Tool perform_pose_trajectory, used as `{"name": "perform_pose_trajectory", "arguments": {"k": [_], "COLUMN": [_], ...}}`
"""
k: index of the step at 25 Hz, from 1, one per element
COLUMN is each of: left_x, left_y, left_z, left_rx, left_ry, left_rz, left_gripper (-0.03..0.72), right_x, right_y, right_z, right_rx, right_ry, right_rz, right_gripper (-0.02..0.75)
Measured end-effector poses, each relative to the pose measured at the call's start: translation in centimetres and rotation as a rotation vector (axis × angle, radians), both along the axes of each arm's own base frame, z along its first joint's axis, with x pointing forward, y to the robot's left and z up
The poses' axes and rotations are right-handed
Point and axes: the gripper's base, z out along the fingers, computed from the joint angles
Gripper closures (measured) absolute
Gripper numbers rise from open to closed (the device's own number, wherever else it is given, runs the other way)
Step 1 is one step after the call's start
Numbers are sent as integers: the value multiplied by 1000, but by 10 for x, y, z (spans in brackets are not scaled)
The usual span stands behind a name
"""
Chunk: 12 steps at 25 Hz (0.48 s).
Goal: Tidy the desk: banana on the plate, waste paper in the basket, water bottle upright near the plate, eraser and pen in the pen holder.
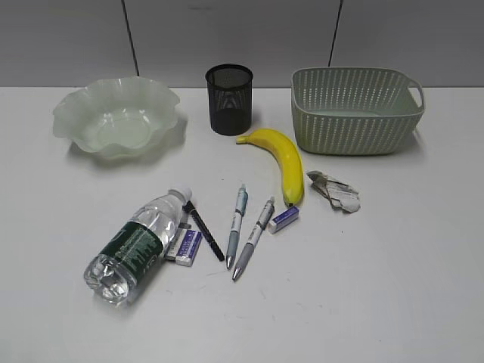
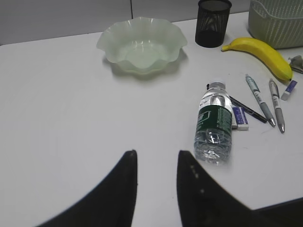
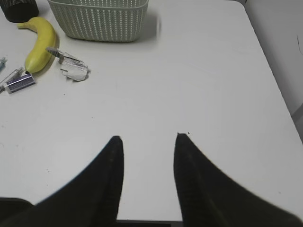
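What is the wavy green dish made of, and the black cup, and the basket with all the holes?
The plate looks like frosted, see-through plastic, maybe glass: light glows through its ruffled rim. The pen holder looks like black metal wire mesh, since you can see through its fine grid. The basket looks like matte sage-green moulded plastic, with neat rows of slots and rounded corners.

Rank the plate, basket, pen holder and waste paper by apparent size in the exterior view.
1. Basket and plate: look alike, too close to rank.
2. Pen holder.
3. Waste paper.
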Motion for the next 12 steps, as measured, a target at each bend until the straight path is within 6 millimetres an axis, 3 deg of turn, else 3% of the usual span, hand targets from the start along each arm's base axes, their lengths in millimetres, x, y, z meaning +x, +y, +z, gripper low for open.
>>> {"name": "perform_pose_trajectory", "arguments": {"k": [12], "left_x": [0], "left_y": [0], "left_z": [0], "left_rx": [0], "left_ry": [0], "left_rz": [0], "left_gripper": [468], "right_x": [0], "right_y": [0], "right_z": [0], "right_rx": [0], "right_ry": [0], "right_rz": [0], "right_gripper": [440]}}
